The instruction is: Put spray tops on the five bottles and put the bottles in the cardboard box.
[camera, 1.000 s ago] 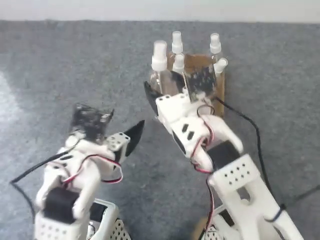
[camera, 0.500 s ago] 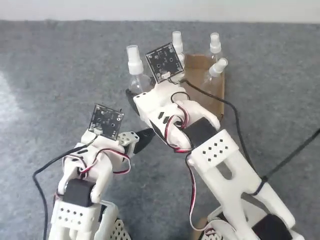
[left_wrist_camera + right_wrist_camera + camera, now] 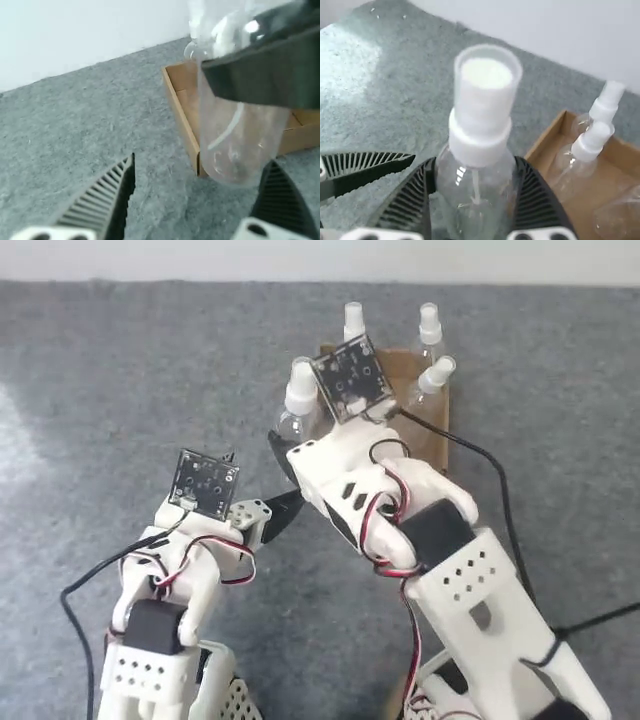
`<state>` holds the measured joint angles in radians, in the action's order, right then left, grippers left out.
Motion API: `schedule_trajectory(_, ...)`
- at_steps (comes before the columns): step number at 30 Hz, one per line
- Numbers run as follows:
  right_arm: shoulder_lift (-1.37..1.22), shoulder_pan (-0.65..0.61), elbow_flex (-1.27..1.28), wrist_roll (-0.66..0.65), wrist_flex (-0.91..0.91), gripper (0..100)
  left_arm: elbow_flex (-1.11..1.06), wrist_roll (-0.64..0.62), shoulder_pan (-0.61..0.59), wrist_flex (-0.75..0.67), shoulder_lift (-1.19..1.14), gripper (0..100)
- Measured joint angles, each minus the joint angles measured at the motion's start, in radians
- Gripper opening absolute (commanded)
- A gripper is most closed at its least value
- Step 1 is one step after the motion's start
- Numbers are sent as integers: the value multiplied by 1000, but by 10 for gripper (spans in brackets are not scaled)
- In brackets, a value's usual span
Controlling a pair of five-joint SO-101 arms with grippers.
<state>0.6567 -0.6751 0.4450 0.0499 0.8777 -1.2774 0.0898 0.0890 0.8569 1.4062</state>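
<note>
Right claw (image 3: 474, 192) pinches a spray-topped bottle (image 3: 297, 405), which has swung back toward the cardboard box (image 3: 443, 420) and is now at its near corner, not yet inside. Left claw (image 3: 200, 169) is spread and empty beside it. Placement looks imminent.

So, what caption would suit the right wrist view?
Right end effector grips a spray-topped bottle near the cardboard box.

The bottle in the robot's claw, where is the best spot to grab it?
Probably the round clear body of the bottle, below the spray top, coming from the sides. It stands upright, and the right gripper clasps it that way.
</note>
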Motion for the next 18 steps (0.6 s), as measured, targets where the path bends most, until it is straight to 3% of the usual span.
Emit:
schedule_trajectory(5,3,110,0,-12,-75,6,0,2,-48,2,-2,213)
schedule_trajectory(9,-49,207,58,-12,-229,6,0,2,-169,-9,-2,12)
schedule_trajectory(14,-127,241,227,-17,-448,6,0,-41,-273,-43,-2,9)
schedule_trajectory(18,-130,275,361,-46,-615,6,0,-51,-285,-43,-2,10)
